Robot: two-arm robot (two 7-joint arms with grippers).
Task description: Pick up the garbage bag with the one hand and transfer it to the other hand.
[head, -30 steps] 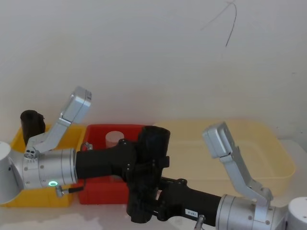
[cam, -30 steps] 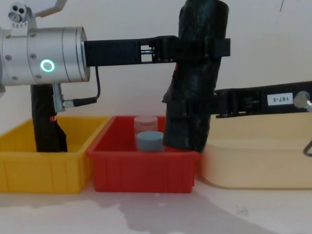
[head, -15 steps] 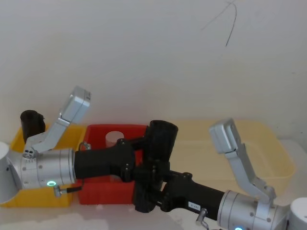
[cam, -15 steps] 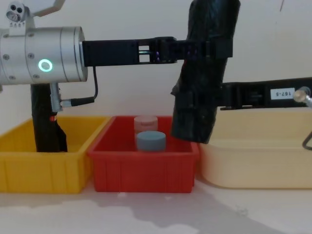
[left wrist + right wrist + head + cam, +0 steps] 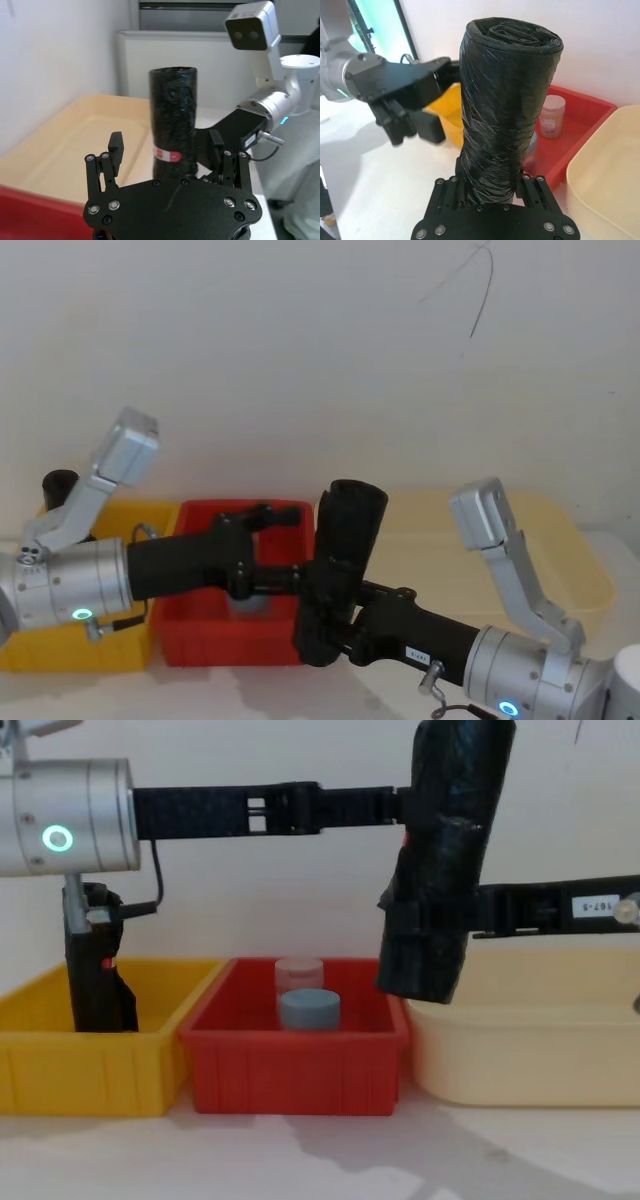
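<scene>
The right end effector (image 5: 325,612) is clamped on the lower half of the garbage bag (image 5: 447,870). The bag is held in the air and tilted. Its lower end is above the right wall of the red bin (image 5: 300,1070), and its upper end leans away from the bin toward the robot's right.

The left end effector (image 5: 385,805) reaches across above the red bin, level with the bag's upper part. Its fingers (image 5: 116,149) are spread wide and grip nothing. The tips are at the bag's side; whether they touch it cannot be determined.

A blue-capped jar (image 5: 309,1008) and a clear container (image 5: 299,970) stand inside the red bin. A second black roll (image 5: 95,975) stands in the yellow bin (image 5: 80,1070) to the left of the red bin.
</scene>
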